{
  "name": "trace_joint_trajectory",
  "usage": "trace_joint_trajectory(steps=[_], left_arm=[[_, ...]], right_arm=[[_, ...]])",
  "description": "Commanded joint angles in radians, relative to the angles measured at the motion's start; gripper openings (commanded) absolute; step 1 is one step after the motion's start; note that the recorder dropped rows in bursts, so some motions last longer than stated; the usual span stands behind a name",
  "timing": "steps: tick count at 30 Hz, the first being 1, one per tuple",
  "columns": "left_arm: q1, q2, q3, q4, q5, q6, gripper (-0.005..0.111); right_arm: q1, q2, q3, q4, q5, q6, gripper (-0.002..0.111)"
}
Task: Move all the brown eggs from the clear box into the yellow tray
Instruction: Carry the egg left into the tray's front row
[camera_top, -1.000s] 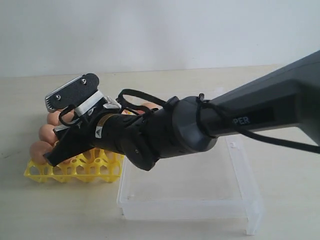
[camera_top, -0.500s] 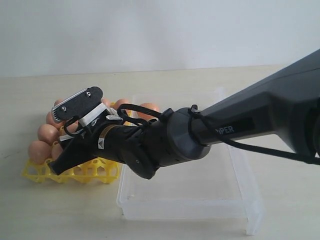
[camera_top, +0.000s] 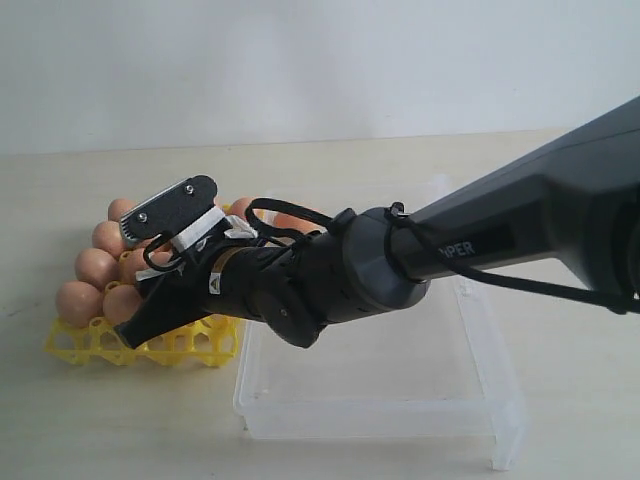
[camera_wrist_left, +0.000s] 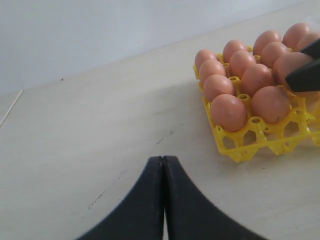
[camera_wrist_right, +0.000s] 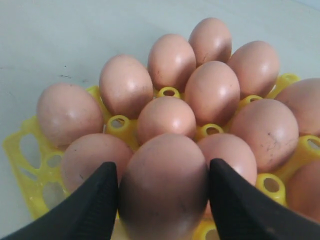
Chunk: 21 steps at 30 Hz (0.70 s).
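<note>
— Well, on the left first: how does that arm sit?

— Low over the bench (camera_top: 100, 420). Only its wrist view shows it. The left end effector (camera_wrist_left: 162, 159) is clenched, its two black tips pressed together with nothing between them, well apart from the yellow tray (camera_wrist_left: 240, 150).

— And the tray itself?

— It lies at the left end of the bench, just beside the clear box (camera_top: 370, 420). Smooth orange-brown brown eggs (camera_top: 78, 300), some faintly speckled, stand upright in most of its cups. The front row of lattice is bare.

— Then the right arm?

— The right arm (camera_top: 520, 230) stretches in from the right, slanting down across the clear box, wrist turned so that one finger rides above the other over the tray.

— What about its grip?

— The right end effector (camera_wrist_right: 162, 167) stands wide, and its black fingers (camera_wrist_right: 100, 195) press both flanks of one held egg (camera_wrist_right: 160, 205). That egg hangs just above the tray's eggs, near the tray's front edge.
</note>
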Motion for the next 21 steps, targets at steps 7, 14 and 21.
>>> trace_joint_trajectory(steps=[7,14,21], left_arm=[[-0.004,-0.006,-0.004,0.0,-0.008,-0.005,0.0],[-0.004,-0.006,-0.004,0.0,-0.008,-0.005,0.0],[-0.004,-0.006,-0.004,0.0,-0.008,-0.005,0.0]], right_arm=[[-0.009,-0.012,0.005,-0.01,0.011,-0.005,0.062],[-0.009,-0.081,0.005,-0.086,0.149,-0.019,0.064],[-0.071,-0.3,0.001,-0.111,0.472,0.045,0.05]])
